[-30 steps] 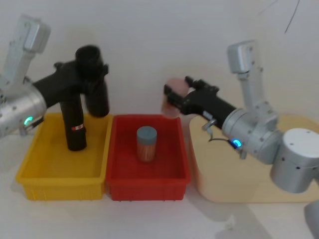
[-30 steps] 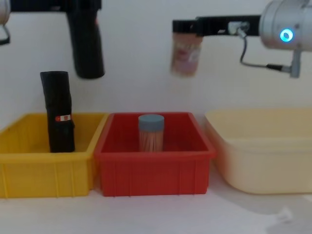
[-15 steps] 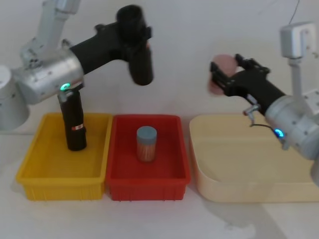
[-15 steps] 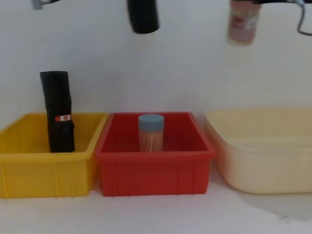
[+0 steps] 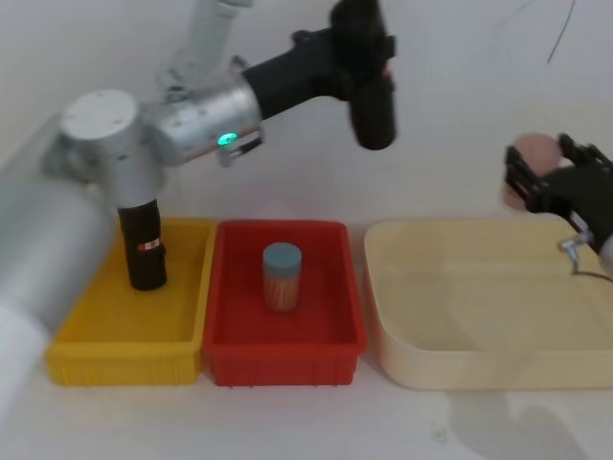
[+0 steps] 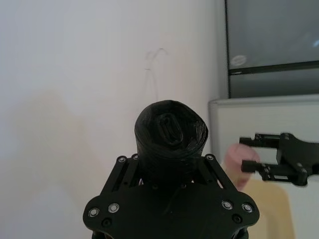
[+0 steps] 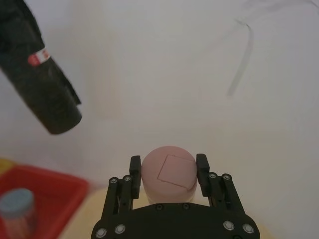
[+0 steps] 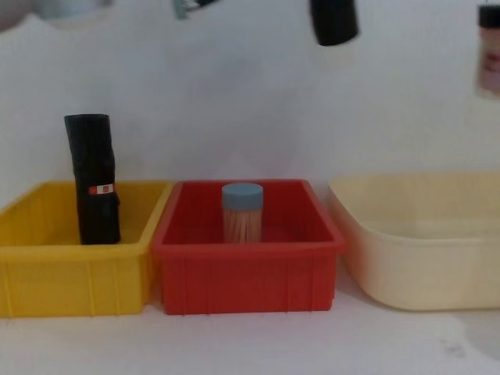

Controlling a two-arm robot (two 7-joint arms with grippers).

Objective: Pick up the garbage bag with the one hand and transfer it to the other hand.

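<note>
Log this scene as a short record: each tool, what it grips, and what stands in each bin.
left tool: shut on the garbage bag, raised high above the level of the bins
right tool: shut on a pink-lidded jar, raised at the robot's right near the cream tub
yellow bin: labelled black roll, upright
red bin: blue-lidded jar, upright
handover: not yet done; the tools are well apart and the right tool is occupied

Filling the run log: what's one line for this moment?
left gripper: shut on garbage bag, held high | right gripper: shut on pink jar, over cream tub | handover: not done
</note>
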